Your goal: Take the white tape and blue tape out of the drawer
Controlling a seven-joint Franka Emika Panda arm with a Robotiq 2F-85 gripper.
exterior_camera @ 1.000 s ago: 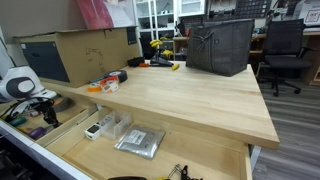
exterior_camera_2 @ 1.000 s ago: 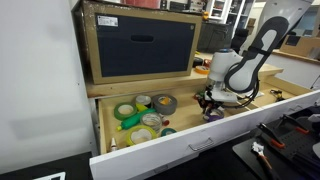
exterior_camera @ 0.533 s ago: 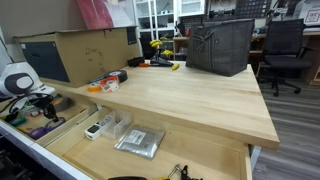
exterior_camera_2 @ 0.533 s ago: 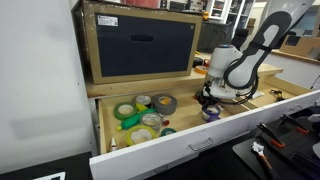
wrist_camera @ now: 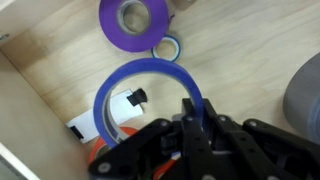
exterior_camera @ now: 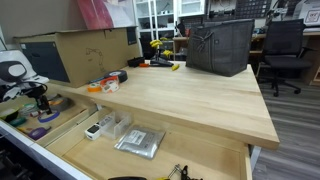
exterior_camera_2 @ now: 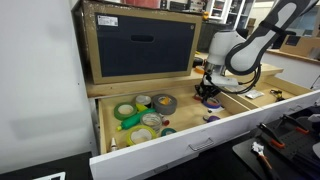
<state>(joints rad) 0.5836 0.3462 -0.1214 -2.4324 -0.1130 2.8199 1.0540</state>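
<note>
Claw closed on the blue tape, pinching the ring's wall at its 3 o'clock. The roll appears lifted off the drawer floor, with a purple roll at 12 o'clock. White tape not identified for certain.

Risk: single-wall pinch, so the roll may pivot or slip on a fast swing and drop back. It could also snag on the overhanging desk edge.

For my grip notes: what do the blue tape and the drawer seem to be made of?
The blue tape: smooth plastic film, perhaps vinyl; even colour, thin ring. The drawer: pale matt wood, perhaps plywood; faint grain shows.
</note>
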